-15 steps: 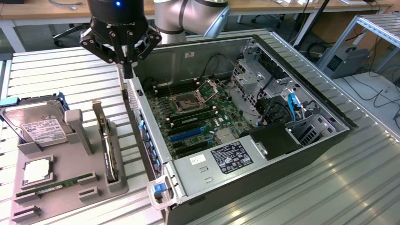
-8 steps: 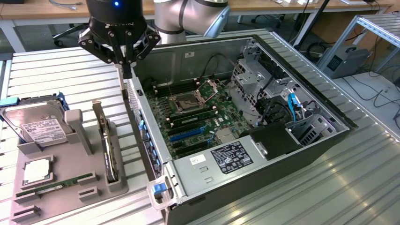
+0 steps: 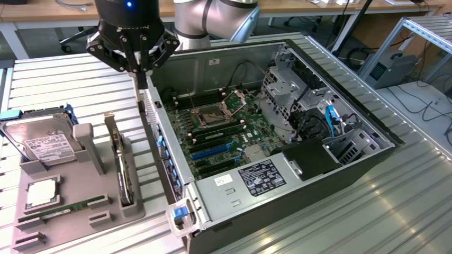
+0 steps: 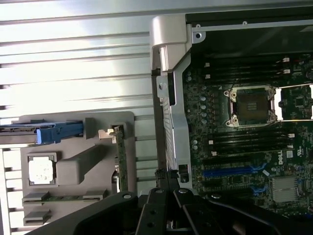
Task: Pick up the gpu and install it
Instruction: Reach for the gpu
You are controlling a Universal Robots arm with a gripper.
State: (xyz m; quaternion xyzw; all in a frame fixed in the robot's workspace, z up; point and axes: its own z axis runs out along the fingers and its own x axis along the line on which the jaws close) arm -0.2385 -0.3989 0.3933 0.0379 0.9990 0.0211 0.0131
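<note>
The gpu (image 3: 121, 169) is a thin black card standing on edge in a slot of the grey holder (image 3: 74, 177), at the exterior view's left of the open computer case (image 3: 353, 114). My gripper (image 3: 141, 79) hangs above the case's left wall, up and behind the gpu, fingers shut together with nothing between them. In the wrist view the gripper (image 4: 166, 175) points down at the case's metal edge, with the gpu (image 4: 121, 161) just beside it in the holder (image 4: 98, 122). The motherboard (image 3: 219, 132) lies exposed, with blue expansion slots (image 3: 211, 151) (image 4: 230, 171).
The holder also carries a silver hard drive (image 3: 42, 140) in a blue caddy (image 4: 54, 133), a processor chip (image 3: 42, 191) (image 4: 41, 171) and a green memory stick (image 3: 62, 210) (image 4: 58, 198). A drive cage (image 3: 282, 90) and cables fill the case's right side. The table is slatted metal (image 3: 395, 211).
</note>
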